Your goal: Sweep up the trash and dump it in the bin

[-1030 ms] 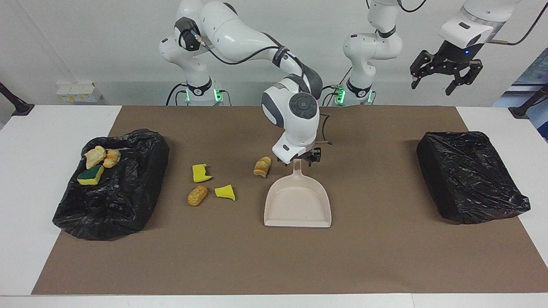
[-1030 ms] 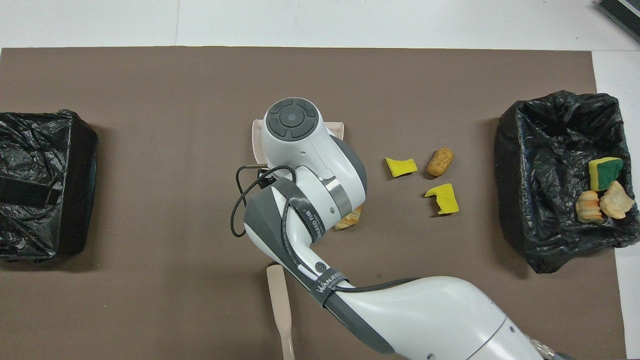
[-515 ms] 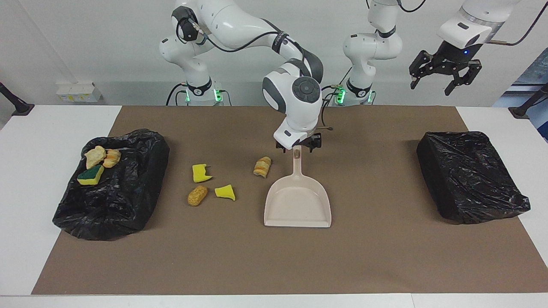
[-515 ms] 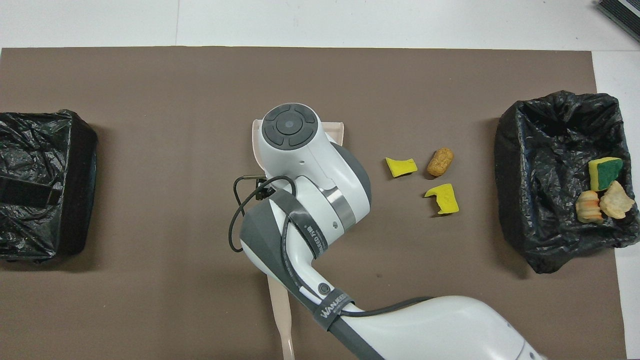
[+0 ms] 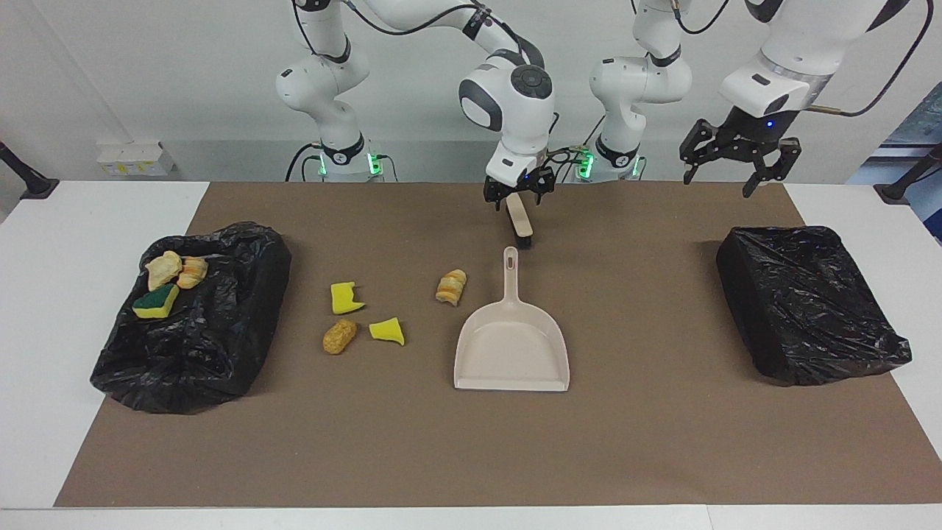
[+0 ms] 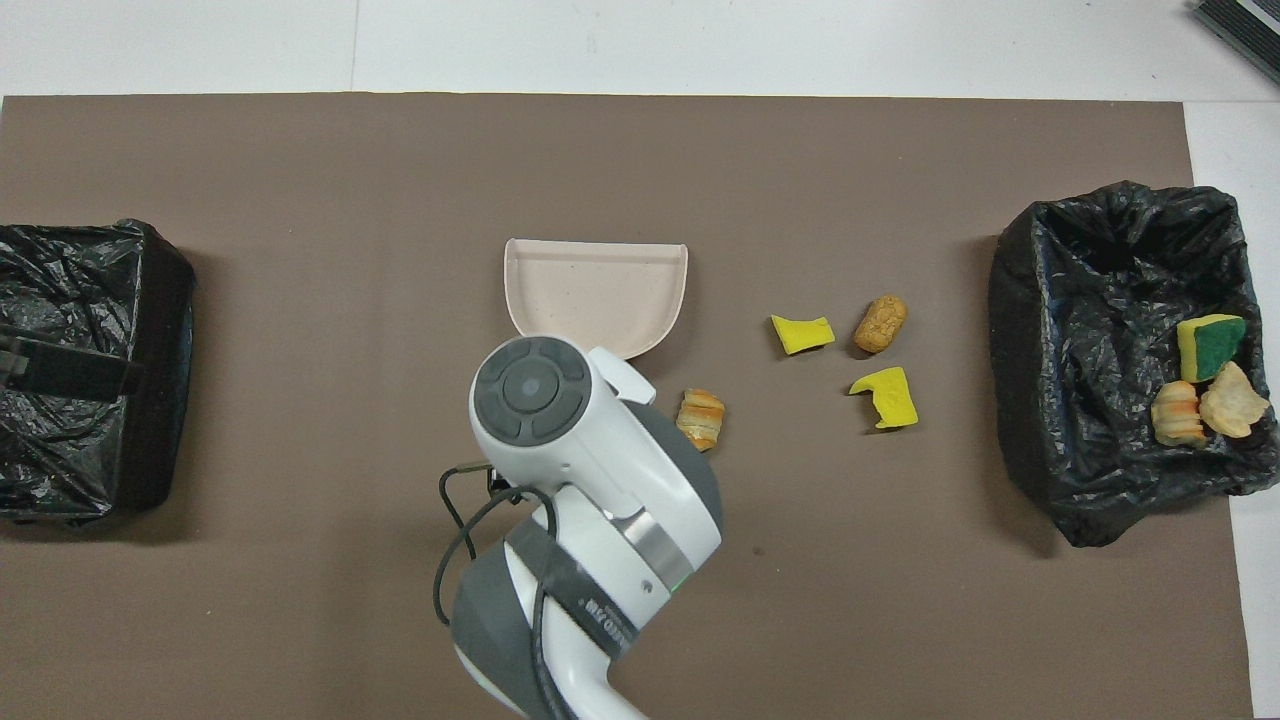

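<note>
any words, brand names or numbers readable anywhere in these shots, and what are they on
No text here can be read in full.
Black strap on the right arm: white lettering, upside down and partly cut off, not legible.
White box off the table, at the right arm's end: small yellowish marks, too small to read.
Nothing printed shows on the dustpan, the brush or the bin bags.

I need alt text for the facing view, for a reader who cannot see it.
The right gripper hangs over a beige brush lying on the brown mat, robot-side of the empty dustpan. Four trash scraps lie beside the dustpan, three more in the open bin. The left gripper waits open above a second bin.
</note>
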Robot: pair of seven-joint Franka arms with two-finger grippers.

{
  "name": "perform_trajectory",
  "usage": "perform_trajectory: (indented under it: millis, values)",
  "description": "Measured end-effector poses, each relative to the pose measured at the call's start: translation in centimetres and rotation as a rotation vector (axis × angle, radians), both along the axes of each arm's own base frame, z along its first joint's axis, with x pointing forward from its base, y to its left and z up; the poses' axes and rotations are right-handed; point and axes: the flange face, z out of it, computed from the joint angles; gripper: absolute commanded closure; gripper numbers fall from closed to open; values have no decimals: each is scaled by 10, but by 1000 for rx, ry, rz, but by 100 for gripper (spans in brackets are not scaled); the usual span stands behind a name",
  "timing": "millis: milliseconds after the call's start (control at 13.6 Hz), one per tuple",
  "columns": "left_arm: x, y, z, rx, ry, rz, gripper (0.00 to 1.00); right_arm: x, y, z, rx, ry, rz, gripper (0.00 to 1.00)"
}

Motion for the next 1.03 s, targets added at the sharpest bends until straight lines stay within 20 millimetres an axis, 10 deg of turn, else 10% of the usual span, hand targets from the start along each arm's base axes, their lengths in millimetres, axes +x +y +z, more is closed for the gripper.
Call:
perform_trajectory:
  millis: [442,1030]
  values:
    - [3,-103,-86,-10,3,28,0,-79,-5,-29,25,15,-34,18]
    - [-51,-238,-193,-13,26,84,0,-113,-5,-60,4,81,-48,37]
